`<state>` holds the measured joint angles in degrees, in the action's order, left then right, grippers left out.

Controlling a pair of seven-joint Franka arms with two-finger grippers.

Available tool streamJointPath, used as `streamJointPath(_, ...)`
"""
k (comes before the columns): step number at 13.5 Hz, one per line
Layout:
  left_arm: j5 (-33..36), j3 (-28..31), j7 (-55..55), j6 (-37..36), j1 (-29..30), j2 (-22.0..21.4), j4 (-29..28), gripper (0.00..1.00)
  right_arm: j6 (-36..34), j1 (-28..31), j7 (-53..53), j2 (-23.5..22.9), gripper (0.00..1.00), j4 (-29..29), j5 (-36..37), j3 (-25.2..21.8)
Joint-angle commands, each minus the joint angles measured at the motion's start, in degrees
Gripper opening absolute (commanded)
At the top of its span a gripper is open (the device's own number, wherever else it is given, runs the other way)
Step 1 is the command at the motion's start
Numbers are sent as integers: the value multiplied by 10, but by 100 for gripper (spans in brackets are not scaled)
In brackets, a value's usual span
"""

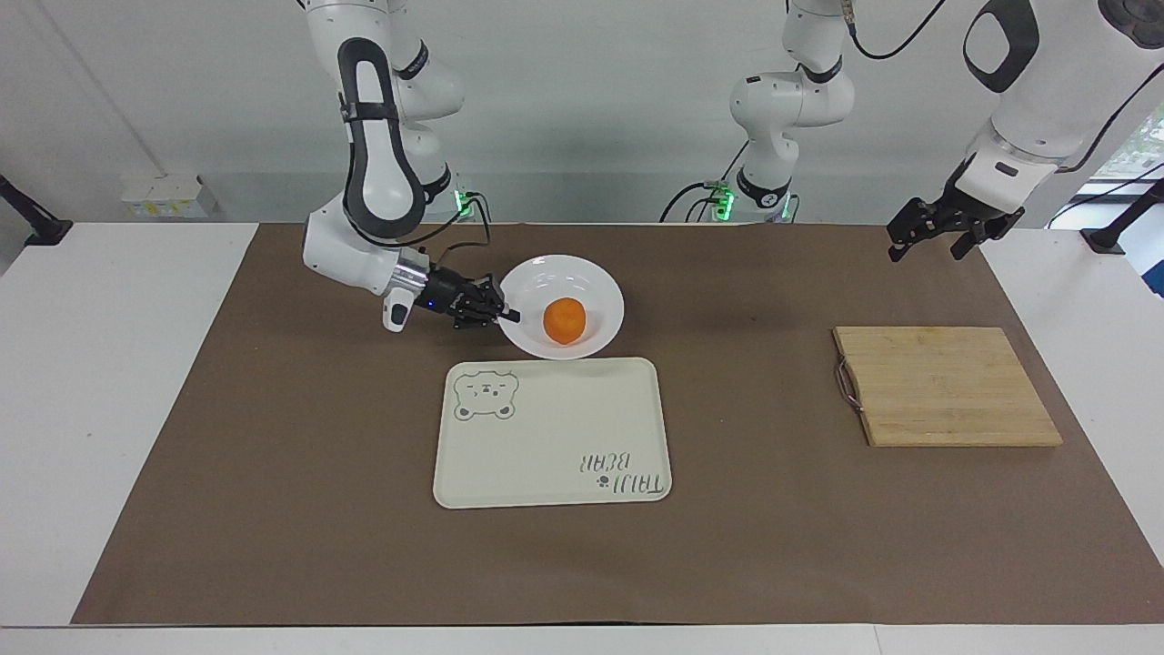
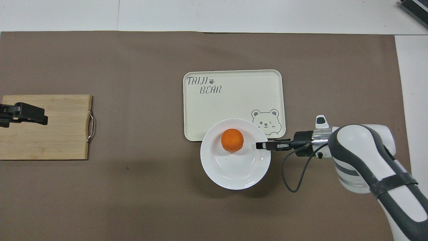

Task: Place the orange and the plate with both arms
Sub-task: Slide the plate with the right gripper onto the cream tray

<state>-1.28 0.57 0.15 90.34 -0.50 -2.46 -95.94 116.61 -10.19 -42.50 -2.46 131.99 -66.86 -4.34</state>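
Right gripper [image 1: 509,316] clamping plate [image 1: 596,282] rim, plate raised, orange [image 1: 564,321] inside

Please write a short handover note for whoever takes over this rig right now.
Right gripper: shut on the rim of the plate, which is lifted and overlaps the robot-side edge of the bear tray.
Left gripper: open, waiting in the air near the cutting board.
Orange: in the plate.
Done: orange in plate, plate gripped and raised.
Left: probably set the plate down on the tray and release.
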Motion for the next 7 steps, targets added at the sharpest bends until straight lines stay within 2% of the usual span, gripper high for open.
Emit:
streamJointPath(1,10,0,1,7,1,-13,-13,100,-68,48,36,0,0,-51,28,2)
streamJointPath(7,10,0,1,6,1,-13,-13,100,-97,66,109,-89,0,-204,29,3)
